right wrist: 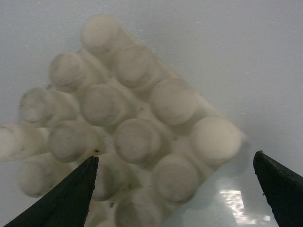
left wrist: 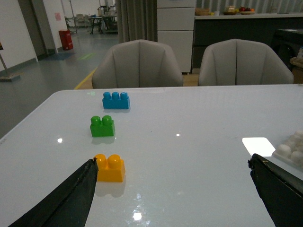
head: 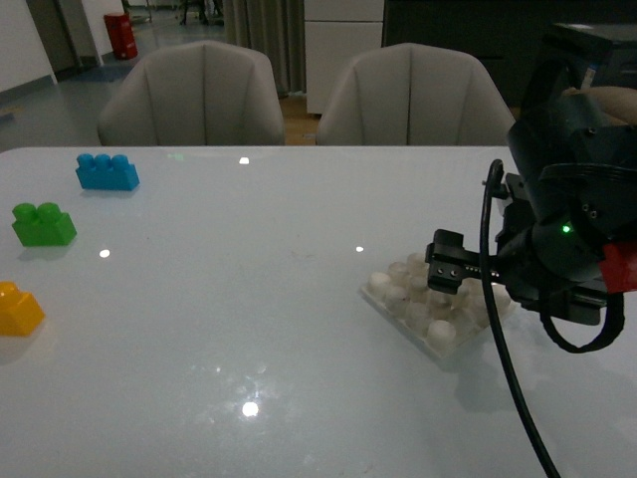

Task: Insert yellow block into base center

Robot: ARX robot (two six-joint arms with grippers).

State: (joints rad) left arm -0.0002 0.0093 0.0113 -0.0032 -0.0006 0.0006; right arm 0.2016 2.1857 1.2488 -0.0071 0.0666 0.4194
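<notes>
Hovering just above the base [head: 435,334], the right gripper [head: 445,267] has its jaws spread wide and holds nothing. In the right wrist view its two dark fingers [right wrist: 71,194] flank the plate's round studs, one on each side. The base lies flat on the right part of the white tabletop [head: 249,299], turned corner-on to the robot. The yellow block [head: 18,309] sits studs up at the far left edge of the tabletop, well apart from the base. Beyond it stand a green brick [head: 43,224] and then a blue brick [head: 106,171], the three forming a line running away from the robot. The left gripper [left wrist: 173,189] also has its jaws wide apart and empty. Its wrist view looks over the yellow block, with the other two bricks behind. Two pale chairs [head: 194,95] stand behind the tabletop.
</notes>
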